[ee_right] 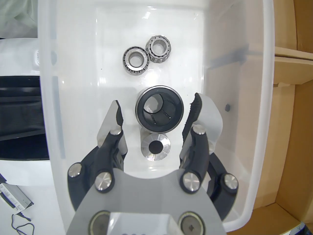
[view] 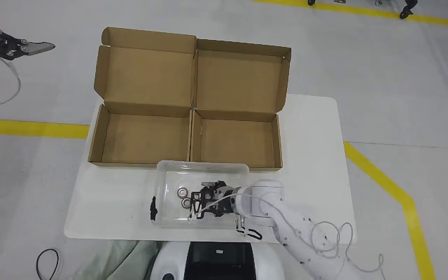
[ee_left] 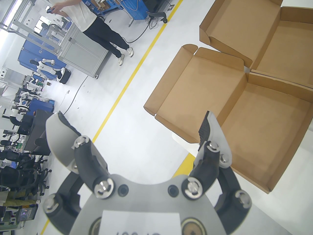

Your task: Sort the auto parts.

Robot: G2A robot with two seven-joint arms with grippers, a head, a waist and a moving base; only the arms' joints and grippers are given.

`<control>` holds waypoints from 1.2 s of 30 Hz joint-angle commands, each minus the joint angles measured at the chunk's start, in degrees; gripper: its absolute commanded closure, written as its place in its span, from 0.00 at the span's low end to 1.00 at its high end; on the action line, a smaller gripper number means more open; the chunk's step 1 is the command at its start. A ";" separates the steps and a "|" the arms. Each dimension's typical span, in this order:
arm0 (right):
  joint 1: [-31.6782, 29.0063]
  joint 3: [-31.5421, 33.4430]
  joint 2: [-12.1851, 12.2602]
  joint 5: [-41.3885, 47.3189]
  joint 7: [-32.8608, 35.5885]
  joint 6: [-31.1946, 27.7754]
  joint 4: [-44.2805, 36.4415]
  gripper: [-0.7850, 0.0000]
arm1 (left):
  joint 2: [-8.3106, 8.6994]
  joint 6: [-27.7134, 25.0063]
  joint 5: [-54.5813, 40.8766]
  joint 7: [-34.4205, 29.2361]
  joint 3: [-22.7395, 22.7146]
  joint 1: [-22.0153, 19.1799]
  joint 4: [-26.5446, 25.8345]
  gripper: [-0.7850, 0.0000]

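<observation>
Right gripper (ee_right: 156, 111): jaws spread wide, gripping nothing, lowered inside the clear bin (ee_right: 265, 99). The fingers straddle a black-faced bearing (ee_right: 159, 116) standing on end, with a gap on each side and no contact. Just behind that bearing, toward the wrist and between the finger bases, sits a silver cone piece (ee_right: 154, 146) with a dark bore; it looks to touch the bearing. Beyond the fingertips, apart from the big bearing, a roller bearing (ee_right: 136, 61) lies against a second roller bearing (ee_right: 158, 49), both bore-up on the bin floor. Count in the bin: one black-faced bearing, one cone piece, two roller bearings. The bin walls close in on both sides of the fingers. The bin sits at the near edge of the table (view: 315, 140). A small dark item (view: 152, 207) lies just by the bin's left end; what it is I cannot tell. Behind the bin, along the far edge toward the left corner, two cardboard boxes (view: 234, 140) stand side by side and touching, lids thrown back. Left gripper (ee_left: 134, 123): jaws open, holding nothing, out over the floor well apart from the table's far left corner.
</observation>
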 commanded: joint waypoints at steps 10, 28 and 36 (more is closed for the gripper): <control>3.64 -3.48 -0.89 -0.88 -1.78 1.50 5.26 0.58 | 0.00 0.00 0.00 0.00 0.00 0.00 0.00 0.00; 1.80 0.88 0.37 2.21 -13.04 3.80 0.76 1.00 | 0.00 0.00 0.00 0.00 0.00 0.00 0.00 0.00; 0.13 4.13 0.90 6.79 -27.03 4.69 -0.11 1.00 | 0.00 0.00 0.00 0.00 0.00 0.00 0.00 0.00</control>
